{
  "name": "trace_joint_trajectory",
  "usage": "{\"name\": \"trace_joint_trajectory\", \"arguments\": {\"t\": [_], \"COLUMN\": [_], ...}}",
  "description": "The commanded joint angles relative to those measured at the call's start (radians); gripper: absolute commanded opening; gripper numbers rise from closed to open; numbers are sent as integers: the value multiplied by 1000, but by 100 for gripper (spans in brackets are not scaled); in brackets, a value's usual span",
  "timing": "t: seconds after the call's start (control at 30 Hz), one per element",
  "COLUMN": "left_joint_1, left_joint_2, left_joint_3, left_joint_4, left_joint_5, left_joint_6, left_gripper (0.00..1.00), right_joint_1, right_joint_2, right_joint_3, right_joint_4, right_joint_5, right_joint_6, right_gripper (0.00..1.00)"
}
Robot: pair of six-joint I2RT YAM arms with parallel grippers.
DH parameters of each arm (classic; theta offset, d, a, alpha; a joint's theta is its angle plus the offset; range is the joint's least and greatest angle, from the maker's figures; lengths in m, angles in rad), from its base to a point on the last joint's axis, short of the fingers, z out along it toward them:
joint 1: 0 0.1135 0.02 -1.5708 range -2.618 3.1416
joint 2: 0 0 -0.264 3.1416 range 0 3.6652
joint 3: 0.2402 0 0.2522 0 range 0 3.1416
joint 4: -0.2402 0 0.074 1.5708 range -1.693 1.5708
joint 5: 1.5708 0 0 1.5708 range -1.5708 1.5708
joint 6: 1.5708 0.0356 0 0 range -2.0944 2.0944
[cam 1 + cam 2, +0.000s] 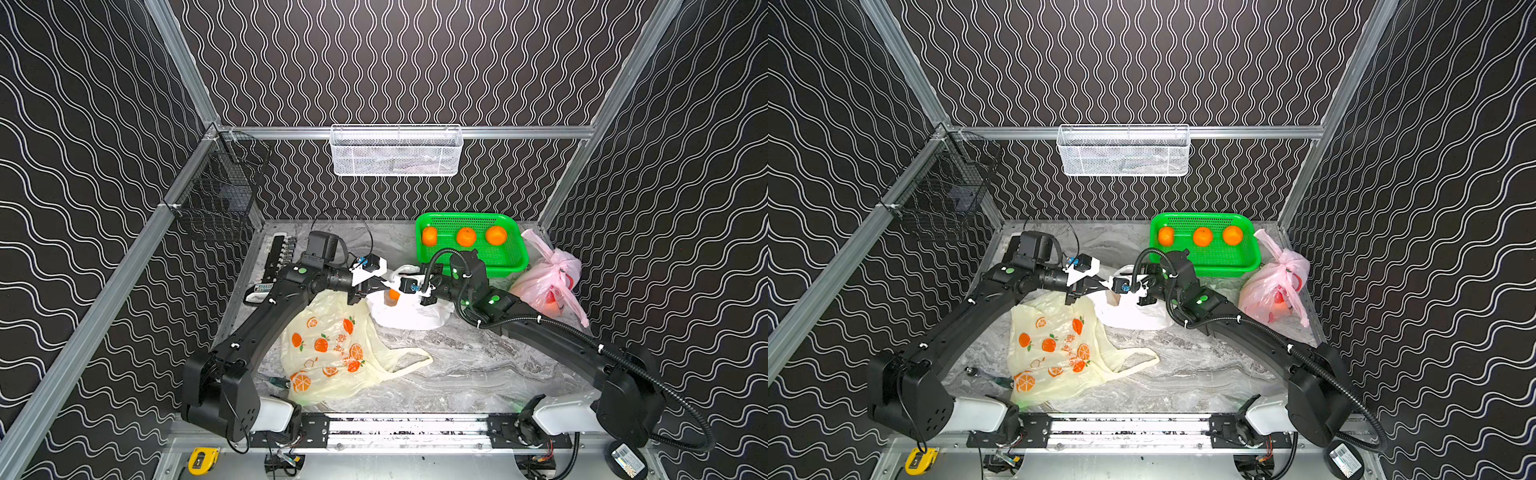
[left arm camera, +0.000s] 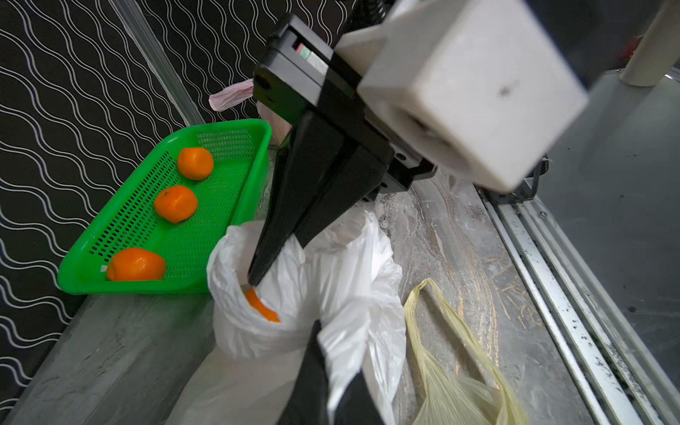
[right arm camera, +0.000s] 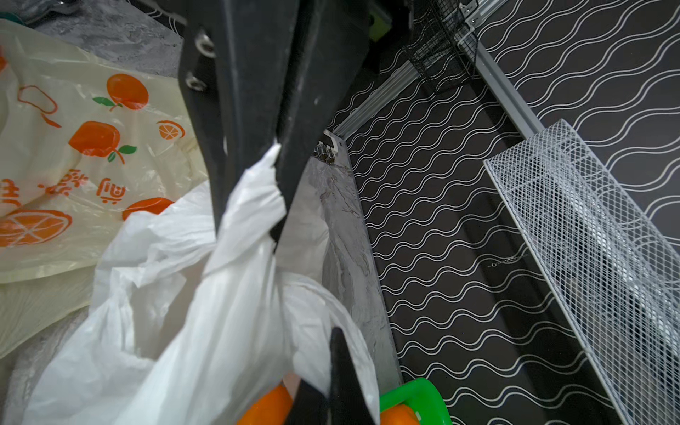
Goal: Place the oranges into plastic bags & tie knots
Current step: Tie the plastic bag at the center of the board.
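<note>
Both arms meet over the white plastic bag [image 1: 409, 316] at the table's middle. My left gripper [image 1: 384, 286] [image 2: 337, 347] is shut on a twisted strip of the bag's top. My right gripper [image 1: 395, 286] [image 3: 319, 355] is shut on the bag's film right beside it. One orange [image 2: 261, 307] shows inside the white bag's mouth. Three oranges [image 1: 466, 237] lie in the green basket [image 1: 515, 253]. The pale yellow bag [image 1: 328, 349] with orange prints lies flat, front left. The pink bag [image 1: 548, 282] sits bunched at the right wall.
A white mesh basket [image 1: 397, 151] hangs on the back rail and a black wire basket [image 1: 218, 195] hangs on the left rail. A socket holder [image 1: 278, 253] lies at the back left. A yellow tape measure [image 1: 202, 459] sits below the front rail.
</note>
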Motion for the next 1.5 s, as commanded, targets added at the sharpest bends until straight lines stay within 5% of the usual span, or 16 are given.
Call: {"name": "trace_joint_trajectory", "arguments": {"t": [0.0, 0.27, 0.43, 0.5, 0.8, 1.0, 1.47], "left_joint_1": [6, 10, 20, 24, 21, 20, 18], "left_joint_2": [-15, -51, -118, -159, -569, -707, -574], "left_joint_3": [-9, -41, -99, -135, -575, -705, -695], "left_joint_4": [-33, 40, 172, 239, 711, 702, 808], "left_joint_5": [1, -21, -42, -61, -421, -578, -433], "left_joint_6": [-35, -85, -170, -206, -517, -629, -674], "left_gripper": [14, 38, 65, 68, 67, 67, 50], "right_joint_1": [16, 32, 33, 32, 32, 32, 34], "right_joint_2": [-11, -16, -16, -13, -14, -12, -16], "right_joint_3": [-32, -73, -67, -67, -73, -71, -73], "right_joint_4": [28, 38, 33, 35, 55, 51, 60], "right_joint_5": [41, 49, 46, 48, 40, 40, 22], "right_joint_6": [-3, 37, 44, 47, 66, 65, 68], "right_gripper": [0, 0, 0, 0, 0, 0, 0]}}
